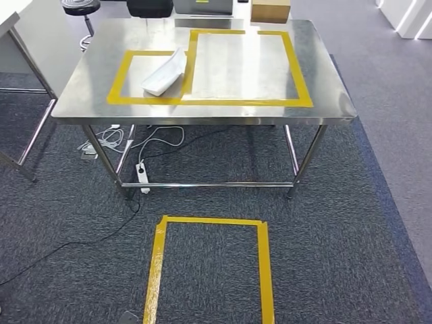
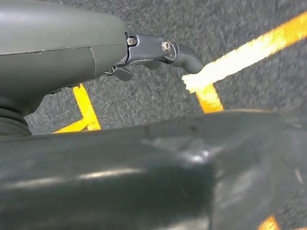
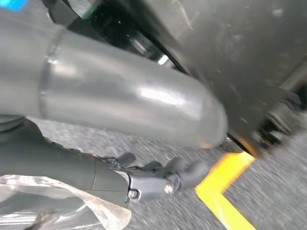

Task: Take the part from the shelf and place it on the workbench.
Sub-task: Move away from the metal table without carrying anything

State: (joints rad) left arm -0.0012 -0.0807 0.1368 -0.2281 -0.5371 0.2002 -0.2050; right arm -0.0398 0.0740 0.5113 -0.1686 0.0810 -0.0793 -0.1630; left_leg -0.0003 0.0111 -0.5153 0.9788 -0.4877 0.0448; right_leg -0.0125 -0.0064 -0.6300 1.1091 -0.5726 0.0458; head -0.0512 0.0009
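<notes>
A steel table (image 1: 326, 94) stands ahead on grey carpet (image 1: 331, 223), marked with two yellow tape frames. A white part (image 1: 165, 73) lies in the left frame (image 1: 122, 74), its right end reaching over the tape toward the larger right frame (image 1: 298, 74), whose inside is bare steel. On the floor near the robot is another yellow tape rectangle (image 1: 155, 270), with open carpet between it and the table's near edge. Under the table, a white power strip (image 1: 142, 174) and cables lie by the left legs.

The left wrist view shows the left hand (image 2: 159, 50) hanging over carpet and tape, fingers (image 2: 184, 57) stretched out, holding nothing.

The right wrist view shows the right hand (image 3: 159, 179) above the carpet with clear plastic wrapping (image 3: 54, 206) beside it; whether the fingers (image 3: 192, 170) grip it I cannot tell.
</notes>
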